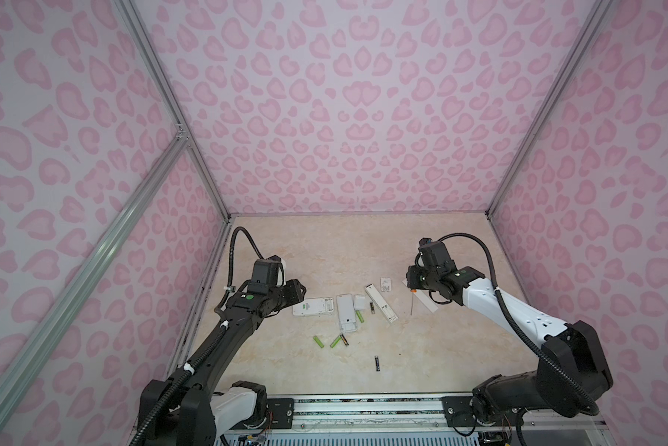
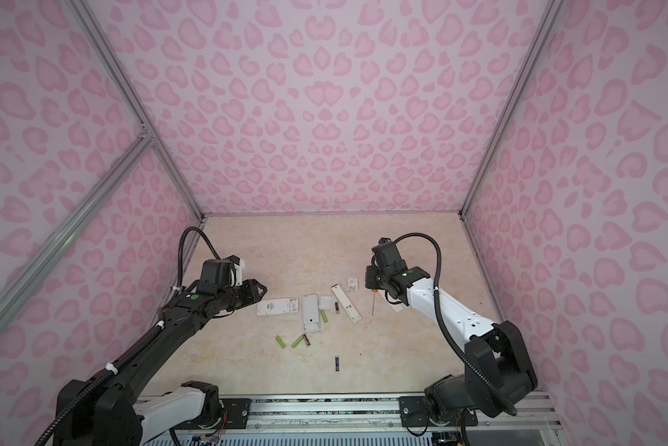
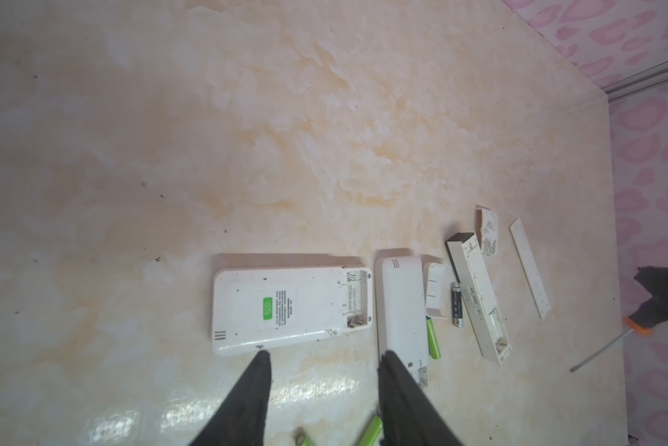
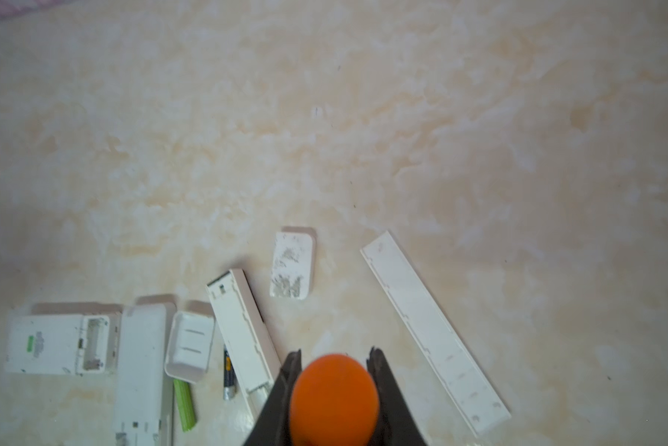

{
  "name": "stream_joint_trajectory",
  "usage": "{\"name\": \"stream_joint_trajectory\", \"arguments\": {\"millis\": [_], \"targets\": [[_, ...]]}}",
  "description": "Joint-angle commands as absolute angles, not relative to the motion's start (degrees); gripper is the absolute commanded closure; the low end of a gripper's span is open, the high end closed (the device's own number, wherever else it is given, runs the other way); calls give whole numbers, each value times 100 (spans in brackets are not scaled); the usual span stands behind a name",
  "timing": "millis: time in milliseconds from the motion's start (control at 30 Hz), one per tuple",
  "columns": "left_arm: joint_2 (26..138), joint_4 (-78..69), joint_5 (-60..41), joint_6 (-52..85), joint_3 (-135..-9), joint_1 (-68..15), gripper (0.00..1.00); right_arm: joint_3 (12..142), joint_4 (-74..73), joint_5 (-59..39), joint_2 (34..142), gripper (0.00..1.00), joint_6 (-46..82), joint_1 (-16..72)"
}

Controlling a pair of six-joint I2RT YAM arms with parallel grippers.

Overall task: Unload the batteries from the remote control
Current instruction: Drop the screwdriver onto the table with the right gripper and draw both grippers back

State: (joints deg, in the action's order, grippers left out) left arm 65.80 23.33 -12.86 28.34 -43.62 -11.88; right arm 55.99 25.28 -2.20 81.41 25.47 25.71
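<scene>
Green batteries [image 3: 370, 431] near parted left fingers [image 3: 402, 405]

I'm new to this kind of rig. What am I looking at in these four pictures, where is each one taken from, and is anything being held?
Two robot arms with pincer grippers work over a marbled table. Two pictures look down from overhead; the other two come from a camera on each wrist. On the table lie three white remotes, face down, their removed covers, and six loose batteries, green and black. The left gripper is open and empty. The right gripper holds an orange-handled screwdriver.
</scene>
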Motion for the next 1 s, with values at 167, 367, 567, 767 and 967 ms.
{"name": "stream_joint_trajectory", "arguments": {"millis": [167,367,567,767,967], "targets": [[6317,2504,-1004,2662,-4172,-1164,50,4776,3051,-922,8204,100,2560,2643],[5954,2661,-872,2650,-3965,-1165,50,4550,2754,-839,8581,92,2693,2938],[5403,2910,-646,2636,-3786,-1155,49,4623,2795,-448,8867,73,2729,3197],[4830,3229,-317,2585,-3751,-1152,47,4654,2843,-243,8650,60,2768,3252],[4466,3552,73,2437,-3923,-1141,45,4658,2933,2,8185,54,2795,3256]]}}
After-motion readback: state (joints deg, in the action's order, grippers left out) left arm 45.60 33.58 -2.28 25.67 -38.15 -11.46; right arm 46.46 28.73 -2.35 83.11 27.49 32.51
